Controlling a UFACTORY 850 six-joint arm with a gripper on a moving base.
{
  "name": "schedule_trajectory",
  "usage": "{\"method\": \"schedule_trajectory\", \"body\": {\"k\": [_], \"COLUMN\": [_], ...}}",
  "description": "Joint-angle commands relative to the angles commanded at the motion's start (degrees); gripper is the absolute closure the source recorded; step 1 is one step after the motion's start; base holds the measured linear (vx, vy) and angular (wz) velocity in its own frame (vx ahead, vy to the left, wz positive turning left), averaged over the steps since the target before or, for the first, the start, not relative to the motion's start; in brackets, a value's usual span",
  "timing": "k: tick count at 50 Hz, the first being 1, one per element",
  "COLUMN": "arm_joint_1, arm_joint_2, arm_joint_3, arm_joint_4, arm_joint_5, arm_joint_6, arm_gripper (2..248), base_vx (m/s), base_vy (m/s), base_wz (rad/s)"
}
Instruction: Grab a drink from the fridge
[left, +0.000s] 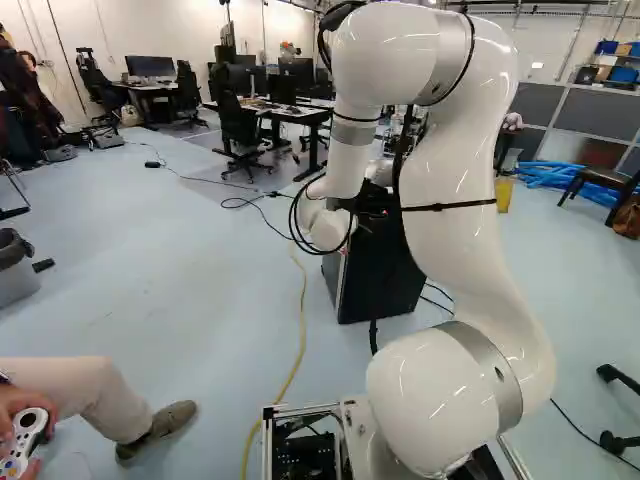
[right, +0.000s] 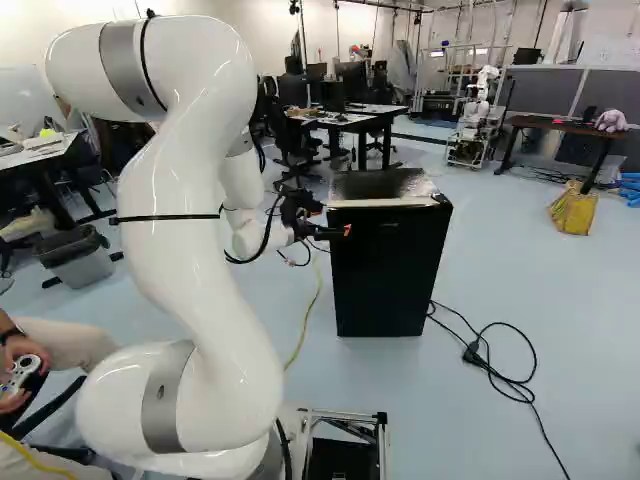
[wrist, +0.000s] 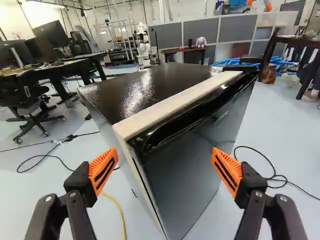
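Your gripper (wrist: 165, 167) is spread wide, holding nothing. Fridge (wrist: 150, 95) at 12 o'clock, door (wrist: 187, 175) shut; can't see any drink. Door's probably slick, seal stiffish: I'd hook the top lip (wrist: 200, 112) around 1 o'clock.

In the right base view, a black cable (right: 473, 353) lay looped on the pale floor (right: 590, 330). Farther back, a yellow bag (right: 573, 212) slumped near a desk (right: 548, 123) bearing what looked like a plush toy (right: 611, 121). Another robot (right: 478, 105), white, stood left of that desk, and a grey bin (right: 85, 268) stood at the view's left. In the left base view, a yellow cable (left: 303, 320) trailed across the floor, a black office chair (left: 238, 128) stood by a second desk (left: 303, 113), and blue tubes (left: 565, 177) lay near grey partitions (left: 600, 115).
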Motion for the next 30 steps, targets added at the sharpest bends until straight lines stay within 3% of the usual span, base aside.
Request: {"method": "schedule_trajectory", "body": {"k": [30], "arm_joint_1": [-1.3], "arm_joint_2": [-0.3], "arm_joint_3": [-0.5], "arm_joint_4": [0.0], "arm_joint_5": [0.0], "arm_joint_6": [0.0], "arm_gripper": [3], "base_vx": [0.000], "base_vy": [0.000], "base_wz": [0.000]}}
